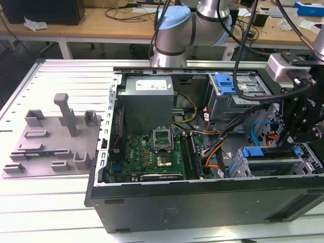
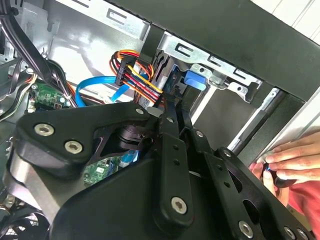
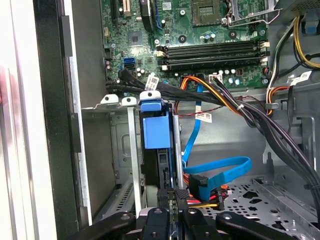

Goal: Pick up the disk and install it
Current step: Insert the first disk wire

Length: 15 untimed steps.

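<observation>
The disk (image 3: 156, 131) stands on edge in the metal drive cage (image 3: 117, 150) at the front corner of the open computer case (image 1: 202, 202); its blue frame and tab (image 2: 195, 80) face up. In the exterior view the disk's blue tab (image 1: 251, 152) shows in the cage at the right. My gripper (image 3: 173, 196) hangs directly over the disk's end, fingers drawn close together with a thin gap, tips at the disk's edge beside the orange and red power plug (image 3: 192, 192). I cannot tell if the tips touch the disk.
A blue data cable (image 3: 220, 170) and bundled black wires (image 3: 260, 125) run beside the cage. The motherboard (image 1: 152, 152) lies in the case's middle. A grey moulded tray (image 1: 50, 142) sits on the table at the exterior view's left. A person's hand (image 2: 290, 160) rests outside the case wall.
</observation>
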Tool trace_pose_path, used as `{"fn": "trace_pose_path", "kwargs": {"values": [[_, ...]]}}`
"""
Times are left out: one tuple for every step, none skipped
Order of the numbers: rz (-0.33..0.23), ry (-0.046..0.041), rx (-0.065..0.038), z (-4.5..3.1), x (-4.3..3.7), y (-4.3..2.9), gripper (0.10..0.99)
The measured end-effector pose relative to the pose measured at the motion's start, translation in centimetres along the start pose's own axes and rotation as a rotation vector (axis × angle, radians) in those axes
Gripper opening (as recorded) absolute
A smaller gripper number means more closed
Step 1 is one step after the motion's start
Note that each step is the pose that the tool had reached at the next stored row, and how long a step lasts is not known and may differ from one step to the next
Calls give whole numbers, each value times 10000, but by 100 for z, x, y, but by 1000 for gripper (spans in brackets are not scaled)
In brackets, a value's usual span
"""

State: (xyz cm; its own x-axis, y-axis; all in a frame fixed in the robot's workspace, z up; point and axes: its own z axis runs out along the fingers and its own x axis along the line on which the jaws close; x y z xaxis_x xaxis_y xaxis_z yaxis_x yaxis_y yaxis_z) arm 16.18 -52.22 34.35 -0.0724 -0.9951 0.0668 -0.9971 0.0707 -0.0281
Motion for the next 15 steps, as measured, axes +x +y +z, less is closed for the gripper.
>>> {"fn": "trace_pose_path", "kwargs": {"values": [[0,0,0,4,-1,0,169],[0,0,0,9,-1,0,169],[0,0,0,12,-1,0,169],[0,1,0,15,-1,0,169],[0,1,1,21,-1,0,169],[0,1,1,25,-2,0,169],[1,-1,0,29,-2,1,169],[1,0,0,31,-2,1,169],[0,1,0,33,-2,0,169],[0,1,0,35,-2,0,169],[0,0,0,40,-2,0,169],[0,1,0,41,-2,0,169],[0,1,0,45,-2,0,169],[0,1,0,49,-1,0,169],[0,1,0,55,0,0,169]]}}
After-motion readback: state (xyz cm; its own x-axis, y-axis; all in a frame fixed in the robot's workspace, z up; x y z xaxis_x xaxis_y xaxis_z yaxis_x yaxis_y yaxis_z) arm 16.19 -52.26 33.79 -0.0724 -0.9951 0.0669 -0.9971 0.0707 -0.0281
